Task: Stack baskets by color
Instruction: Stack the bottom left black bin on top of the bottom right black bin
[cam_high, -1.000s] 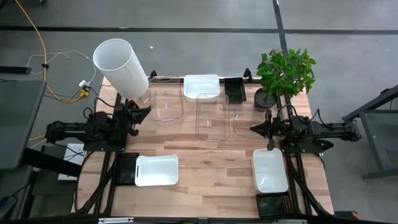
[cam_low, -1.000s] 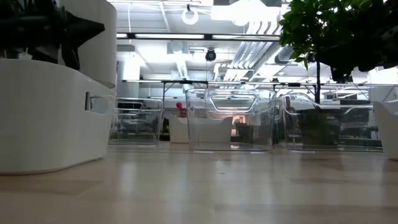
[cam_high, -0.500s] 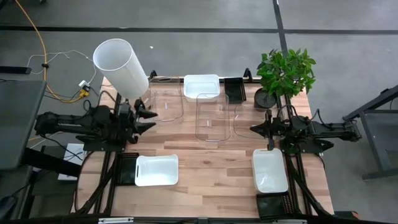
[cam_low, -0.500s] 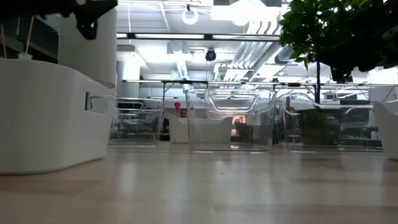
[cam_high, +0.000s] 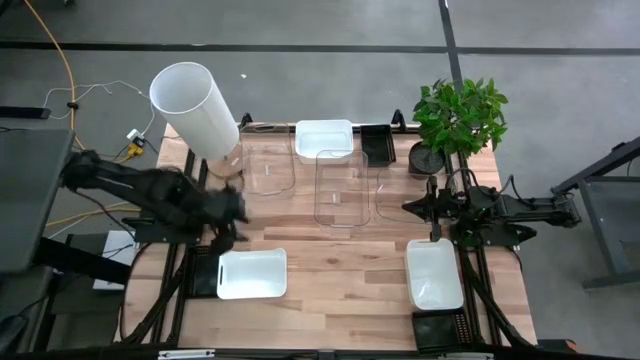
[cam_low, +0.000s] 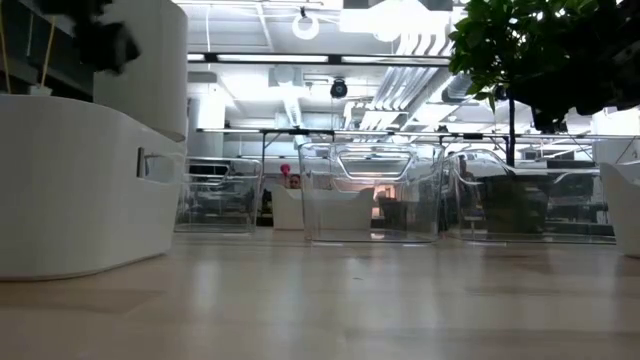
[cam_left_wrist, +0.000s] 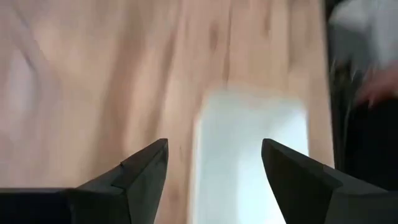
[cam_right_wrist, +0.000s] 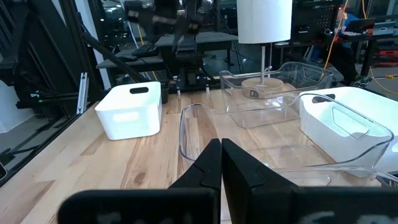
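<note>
Left pincer partly open over the desk, not holding a thing

The left pincer (cam_left_wrist: 214, 165) hangs fingers spread and empty above the front-left white basket (cam_high: 252, 273). The right pincer (cam_right_wrist: 221, 163) is pinched shut on nothing, above the desk (cam_high: 330, 260) beside the right clear basket (cam_high: 395, 192). Another white basket (cam_high: 434, 273) sits front-right, a third (cam_high: 323, 138) at the back; middle clear basket (cam_high: 341, 187) and left one (cam_high: 266, 165) stand near it.

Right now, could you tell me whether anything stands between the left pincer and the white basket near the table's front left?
Nothing visible does. The open left pincer hangs just above the white basket, with a black tray right beside it.
</note>
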